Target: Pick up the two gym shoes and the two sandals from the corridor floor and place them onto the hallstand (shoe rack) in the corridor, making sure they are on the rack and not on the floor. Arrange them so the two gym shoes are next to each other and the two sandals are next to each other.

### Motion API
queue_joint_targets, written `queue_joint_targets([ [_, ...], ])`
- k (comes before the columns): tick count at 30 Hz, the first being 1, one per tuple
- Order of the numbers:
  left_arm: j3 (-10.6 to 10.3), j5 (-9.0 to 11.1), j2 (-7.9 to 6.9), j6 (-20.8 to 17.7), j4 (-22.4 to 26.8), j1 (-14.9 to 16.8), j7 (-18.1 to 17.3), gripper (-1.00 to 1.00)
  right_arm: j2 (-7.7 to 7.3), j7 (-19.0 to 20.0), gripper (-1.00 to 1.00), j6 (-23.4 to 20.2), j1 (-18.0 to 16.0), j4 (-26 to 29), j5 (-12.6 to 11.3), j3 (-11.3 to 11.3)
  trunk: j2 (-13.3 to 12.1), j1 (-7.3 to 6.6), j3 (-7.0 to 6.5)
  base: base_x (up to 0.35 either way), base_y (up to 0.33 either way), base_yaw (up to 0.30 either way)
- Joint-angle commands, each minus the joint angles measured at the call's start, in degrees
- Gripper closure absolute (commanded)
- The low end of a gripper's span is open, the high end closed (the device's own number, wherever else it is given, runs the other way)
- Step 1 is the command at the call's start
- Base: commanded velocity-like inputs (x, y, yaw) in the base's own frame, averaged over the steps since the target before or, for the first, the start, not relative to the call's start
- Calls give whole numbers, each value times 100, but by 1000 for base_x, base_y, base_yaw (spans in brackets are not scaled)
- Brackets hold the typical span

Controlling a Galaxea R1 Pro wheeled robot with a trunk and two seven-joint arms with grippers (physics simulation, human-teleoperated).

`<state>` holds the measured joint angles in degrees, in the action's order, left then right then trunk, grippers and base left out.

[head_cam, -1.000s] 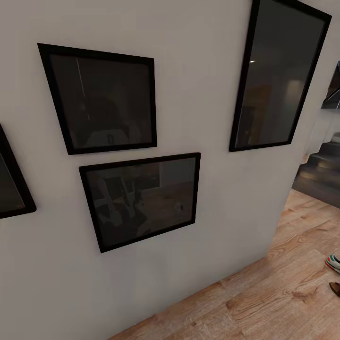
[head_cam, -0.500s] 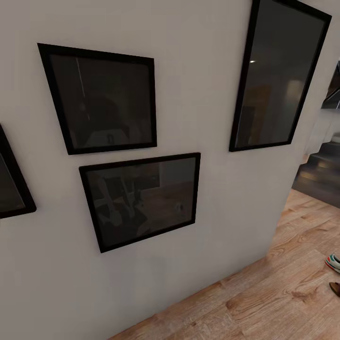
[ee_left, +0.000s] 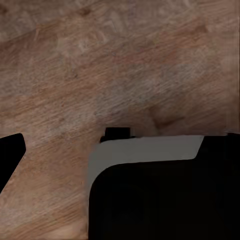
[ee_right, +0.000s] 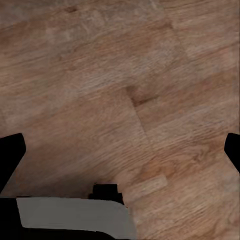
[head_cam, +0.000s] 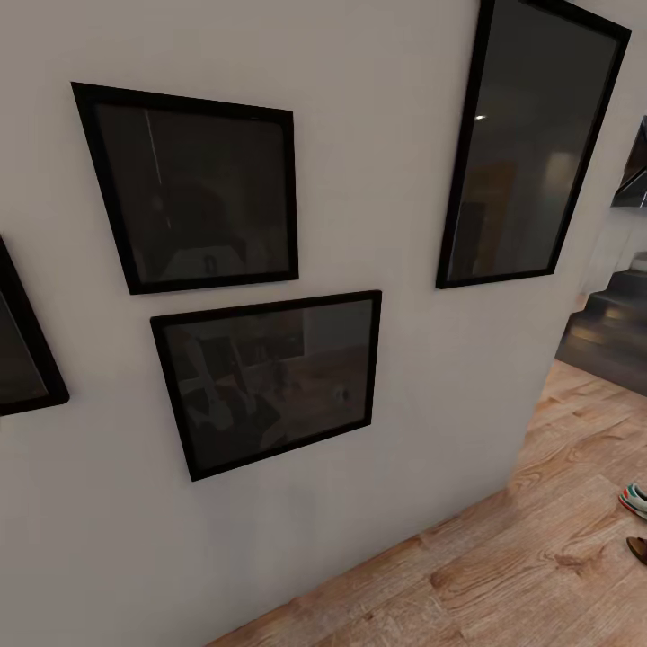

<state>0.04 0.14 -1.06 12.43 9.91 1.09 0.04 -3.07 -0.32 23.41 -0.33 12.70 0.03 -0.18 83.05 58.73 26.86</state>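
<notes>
While both hands hang over warm brown plank floor [ee_right: 125,90], fingers apart and empty, the cream-white gym shoe [head_cam: 634,500] lies well off rightward; turning risks clipping the grey wall [head_cam: 377,135].

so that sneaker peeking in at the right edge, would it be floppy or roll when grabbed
The gym shoe is mostly cut off, so this is tentative. Its flat sole on the corridor floor suggests it won't roll. The upper looks soft, so it may give under a squeeze.
</notes>
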Motion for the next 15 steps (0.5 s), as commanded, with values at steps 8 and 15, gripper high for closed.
queue_joint_targets([
  [8, 36, 51, 46, 149, 1155, 85, 4, -100, -37, -3, -100, 200, -51, 1061, -4, -16, 3, 0, 7, 0, 0, 0],
  [15, 125, 267, -9, 203, 1479, 226, -17, -100, -221, 3, -100, 215, -143, 1569, -23, -25, 3, 0, 7, 0, 0, 0],
])
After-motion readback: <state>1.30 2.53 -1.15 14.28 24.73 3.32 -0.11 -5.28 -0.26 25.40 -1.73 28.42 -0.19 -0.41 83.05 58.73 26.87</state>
